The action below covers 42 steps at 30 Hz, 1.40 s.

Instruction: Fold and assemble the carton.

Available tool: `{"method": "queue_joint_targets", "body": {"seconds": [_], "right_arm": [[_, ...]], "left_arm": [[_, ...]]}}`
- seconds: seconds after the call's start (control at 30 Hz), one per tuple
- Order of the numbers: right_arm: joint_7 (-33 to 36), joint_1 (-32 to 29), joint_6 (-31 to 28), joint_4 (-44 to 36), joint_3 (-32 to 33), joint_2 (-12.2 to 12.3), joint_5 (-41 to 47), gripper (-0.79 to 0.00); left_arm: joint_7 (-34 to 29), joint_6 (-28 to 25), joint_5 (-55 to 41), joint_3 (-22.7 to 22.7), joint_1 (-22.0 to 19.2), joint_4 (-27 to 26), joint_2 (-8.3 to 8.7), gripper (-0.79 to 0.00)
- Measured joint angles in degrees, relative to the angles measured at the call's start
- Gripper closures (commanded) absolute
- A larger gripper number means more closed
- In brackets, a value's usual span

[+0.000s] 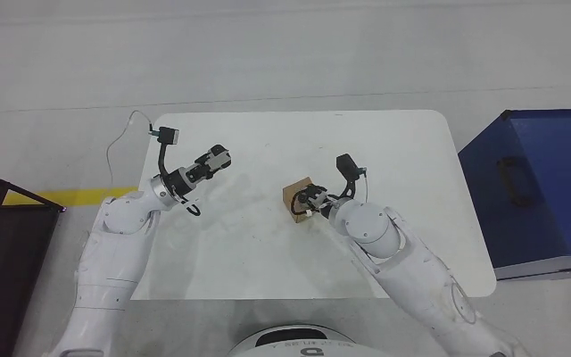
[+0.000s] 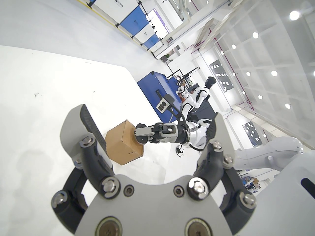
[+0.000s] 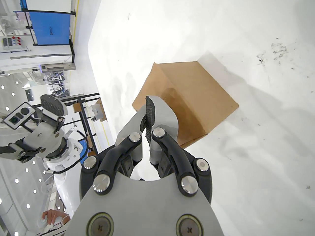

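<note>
A small brown carton (image 1: 295, 196) stands closed as a box near the middle of the white table (image 1: 401, 152). My right gripper (image 1: 311, 202) is shut, and its tips are just over the carton's top. In the right wrist view the pads (image 3: 148, 114) are pressed together with nothing between them, right at the carton (image 3: 196, 92). My left gripper (image 1: 219, 160) hangs open above the table's left part, well clear of the box. From the left wrist, the left gripper (image 2: 150, 120) is spread wide, with the carton (image 2: 123, 146) and the right gripper (image 2: 137, 135) farther off.
A blue bin (image 1: 526, 192) stands off the table's right edge. A dark frame (image 1: 22, 232) sits on the floor at the left. Bare table surface (image 3: 221, 13) lies around the carton on all sides.
</note>
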Motion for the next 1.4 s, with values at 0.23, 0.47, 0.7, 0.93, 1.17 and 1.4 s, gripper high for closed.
{"method": "queue_joint_targets", "body": {"seconds": [0.23, 0.47, 0.7, 0.93, 1.17, 1.4], "right_arm": [[-2.03, 0.13, 3.09, -3.27, -0.77, -0.37, -1.73, 0.0], [0.07, -0.68, 7.11, -5.89, -1.78, -0.12, -4.32, 0.0], [6.8, 3.8, 9.41, -3.39, -2.09, 0.05, -5.28, 0.0], [11.17, 6.86, 12.66, -0.33, -3.06, 0.14, -6.25, 0.0], [12.17, 8.0, 13.83, -0.23, -3.2, 0.23, -7.02, 0.0], [11.82, 7.53, 15.34, -1.85, -3.22, 0.39, -7.9, 0.0]], "left_arm": [[0.0, 0.0, 0.0, 0.0, 0.0, 0.0, 0.0, -0.785], [0.0, 0.0, 0.0, 0.0, 0.0, 0.0, 0.0, -0.785], [0.0, 0.0, 0.0, 0.0, 0.0, 0.0, 0.0, -0.785], [0.0, 0.0, 0.0, 0.0, 0.0, 0.0, 0.0, -0.785], [0.0, 0.0, 0.0, 0.0, 0.0, 0.0, 0.0, -0.785], [0.0, 0.0, 0.0, 0.0, 0.0, 0.0, 0.0, -0.785]]}}
